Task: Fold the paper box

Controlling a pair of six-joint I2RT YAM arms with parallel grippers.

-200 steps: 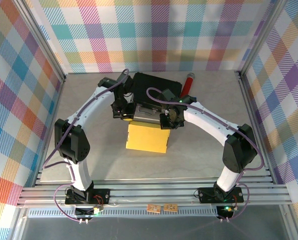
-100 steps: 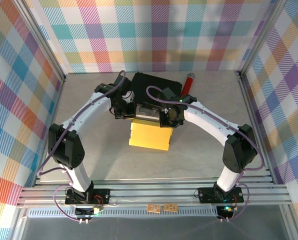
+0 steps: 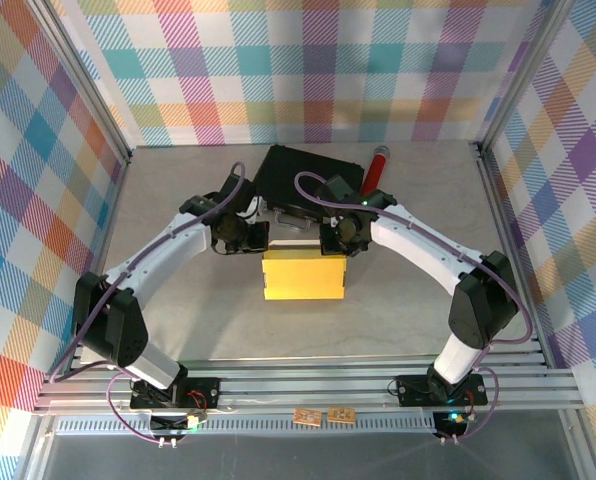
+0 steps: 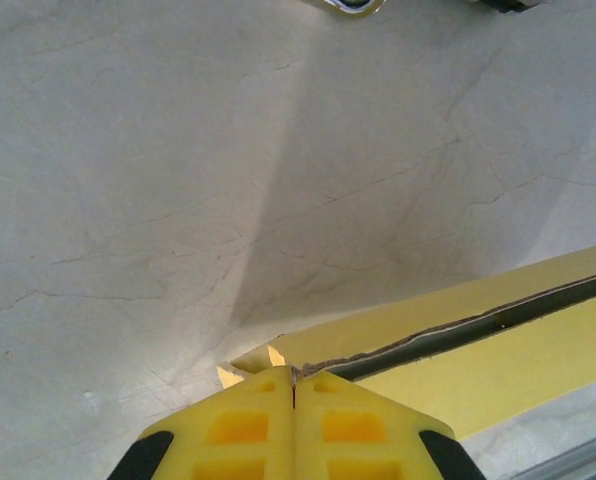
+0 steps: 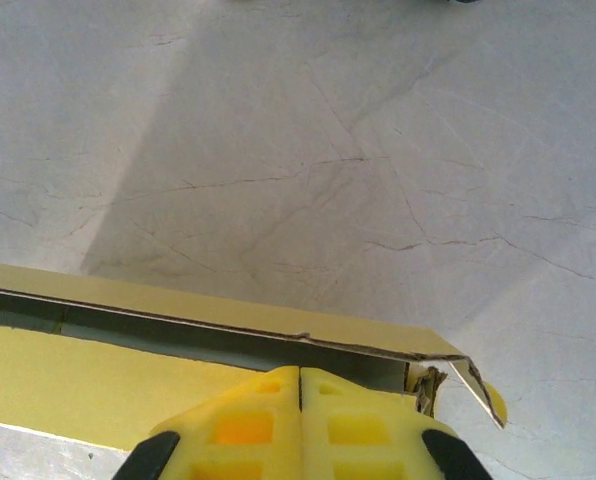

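Shows paper box (image 3: 304, 277) at mid-table (image 3: 168, 200), just in front of black case (image 3: 303, 172). Top edge pinched near its left corner by left gripper (image 3: 264, 241) and near its right corner by right gripper (image 3: 331, 249), both clamped tight. Arms arched inward, wrists converging above that edge. Bright yellow, upright, double-layered, dark gap along gripped edge.
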